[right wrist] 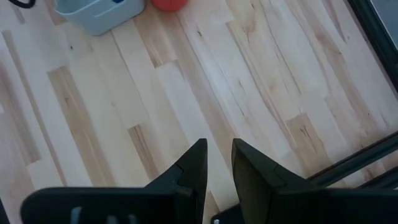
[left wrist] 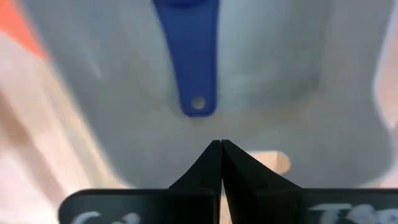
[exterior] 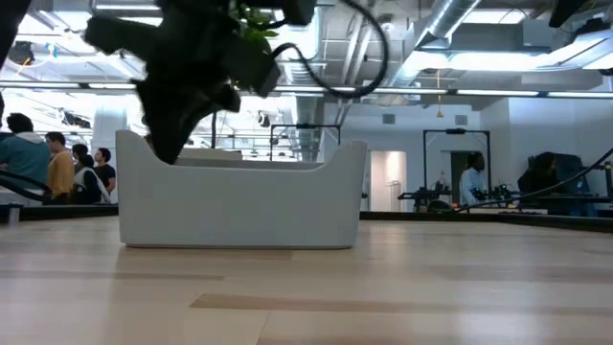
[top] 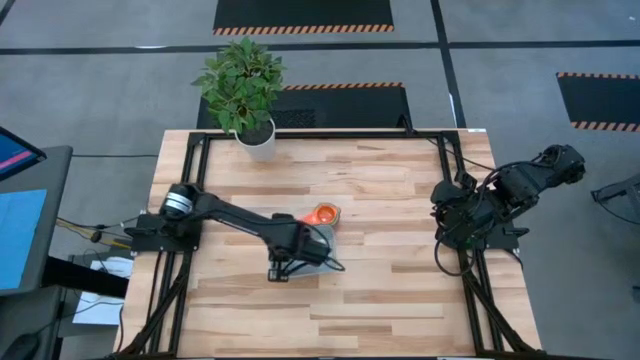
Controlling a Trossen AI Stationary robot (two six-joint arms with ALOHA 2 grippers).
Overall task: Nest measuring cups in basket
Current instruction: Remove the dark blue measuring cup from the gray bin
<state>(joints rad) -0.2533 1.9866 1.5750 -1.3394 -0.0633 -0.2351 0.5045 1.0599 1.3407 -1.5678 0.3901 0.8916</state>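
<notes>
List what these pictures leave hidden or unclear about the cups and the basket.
- Basket contents: in the low view its wall hides everything inside.
- Basket in the high view: the left arm covers nearly all of it; only the orange cup beside it shows.
- Dark blue cup: the left wrist view shows just the handle; the bowl is cut off by the edge.
- How many cups are nested: no view shows it.

I count one basket [top: 322,243], mostly under the left arm. Two measuring cups are visible: one orange cup [top: 323,214] just beside the basket, and one blue cup handle [left wrist: 189,56] inside it; any other cups I can't make out. One potted plant [top: 243,92]. Two arms, two grippers. Several people [exterior: 57,163] behind the table; exact number unclear.
</notes>
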